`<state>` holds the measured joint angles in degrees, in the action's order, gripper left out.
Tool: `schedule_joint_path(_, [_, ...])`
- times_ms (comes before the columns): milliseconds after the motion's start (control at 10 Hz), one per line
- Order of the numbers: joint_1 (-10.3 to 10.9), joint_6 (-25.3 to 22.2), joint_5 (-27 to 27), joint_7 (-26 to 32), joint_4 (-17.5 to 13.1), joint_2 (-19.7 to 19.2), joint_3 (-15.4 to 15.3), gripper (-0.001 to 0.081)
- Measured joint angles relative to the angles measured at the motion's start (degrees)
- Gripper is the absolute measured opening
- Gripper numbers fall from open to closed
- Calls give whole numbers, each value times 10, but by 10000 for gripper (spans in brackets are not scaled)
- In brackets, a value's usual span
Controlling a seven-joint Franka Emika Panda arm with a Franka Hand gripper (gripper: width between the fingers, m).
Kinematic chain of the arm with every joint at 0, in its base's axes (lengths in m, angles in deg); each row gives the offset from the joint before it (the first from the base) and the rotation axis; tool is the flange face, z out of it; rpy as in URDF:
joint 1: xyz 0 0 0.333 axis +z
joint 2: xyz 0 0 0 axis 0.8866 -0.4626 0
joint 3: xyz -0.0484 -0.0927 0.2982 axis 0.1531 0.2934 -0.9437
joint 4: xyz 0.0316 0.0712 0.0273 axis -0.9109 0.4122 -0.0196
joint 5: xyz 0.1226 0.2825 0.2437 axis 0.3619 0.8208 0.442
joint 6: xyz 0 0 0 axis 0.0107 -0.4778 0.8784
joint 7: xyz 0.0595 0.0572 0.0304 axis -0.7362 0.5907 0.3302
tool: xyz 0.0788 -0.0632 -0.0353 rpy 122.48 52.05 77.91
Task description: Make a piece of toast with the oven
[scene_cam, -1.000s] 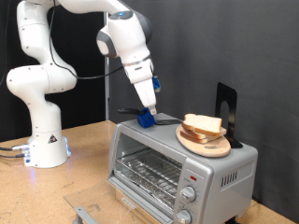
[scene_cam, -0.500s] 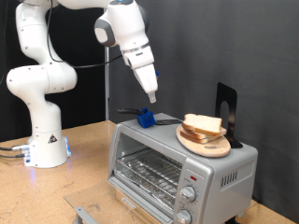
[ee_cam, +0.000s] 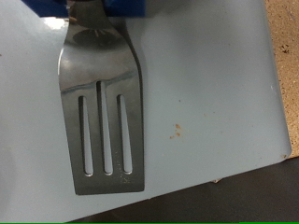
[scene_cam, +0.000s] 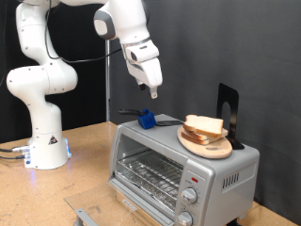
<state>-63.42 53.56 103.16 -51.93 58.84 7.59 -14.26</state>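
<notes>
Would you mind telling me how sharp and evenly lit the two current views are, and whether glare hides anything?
Exterior view: evenly lit and sharp on the oven and gripper, with only soft reflections on the glass door. Wrist view: slightly soft, the spatula showing mirror-like sheen but its slots stay readable; the oven top looks bluish.

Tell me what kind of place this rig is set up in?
Probably a lab bench staged as a kitchen: a Franka arm bolted to a wooden table, black backdrop, and a toaster oven with bread on a plate and a spatula on top. The gripper hangs above.
</notes>
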Motion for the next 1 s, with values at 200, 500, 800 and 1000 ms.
schedule_joint_path(200, [-1,38,2,38,11,0,13,808])
schedule_joint_path(500, [-14,82,1,84,27,-12,34,808])
schedule_joint_path(800, [-20,53,-2,96,24,-36,41,808])
schedule_joint_path(1000, [-17,50,4,97,24,-44,41,808])
